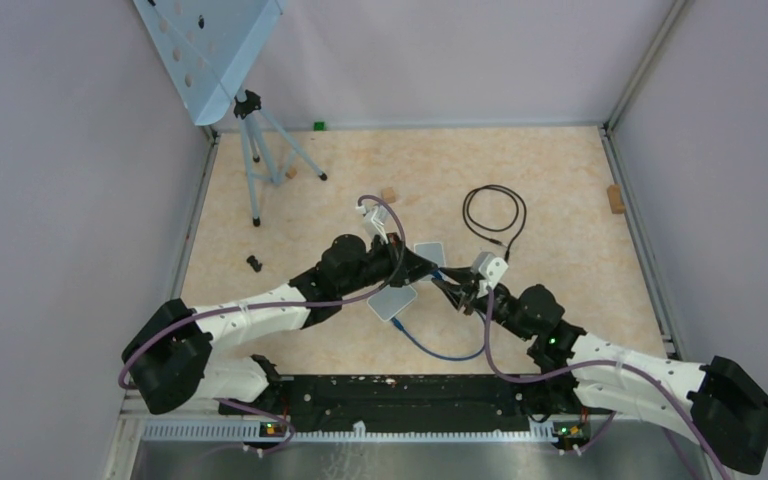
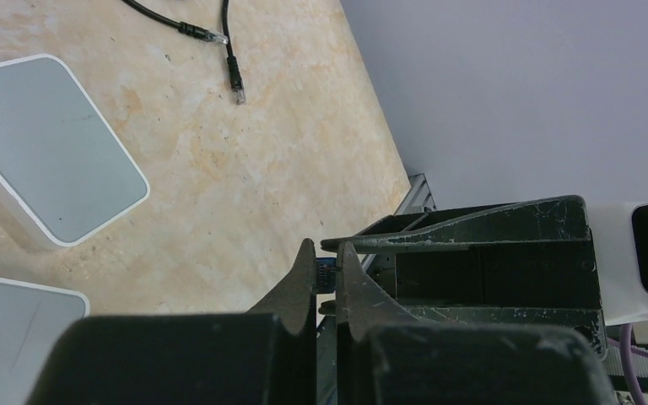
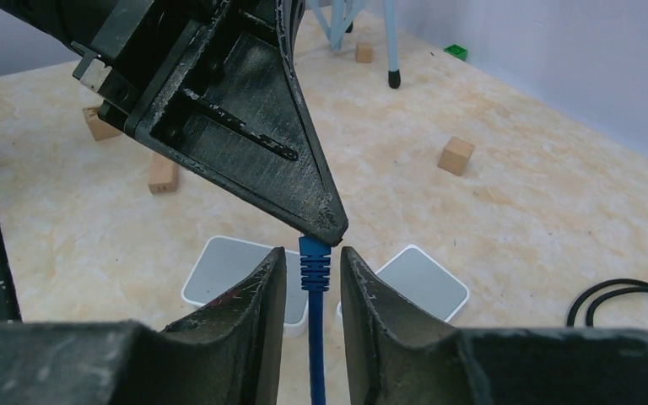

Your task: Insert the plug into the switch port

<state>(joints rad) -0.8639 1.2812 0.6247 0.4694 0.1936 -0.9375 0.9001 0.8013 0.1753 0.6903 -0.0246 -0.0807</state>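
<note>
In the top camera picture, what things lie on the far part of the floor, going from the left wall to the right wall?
light blue metal tripod → small tan wooden cube → thin black cable loop → tan wooden block by the right wall

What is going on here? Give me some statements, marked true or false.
1. The left gripper pinches the blue plug. True.
2. The right gripper is clamped tight on the plug. False: its jaws stand apart on either side of it.
3. The plug sits in a switch. False: it is held in the air, and both switches lie on the table below.
4. A black cable lies loose on the table. True.
</note>
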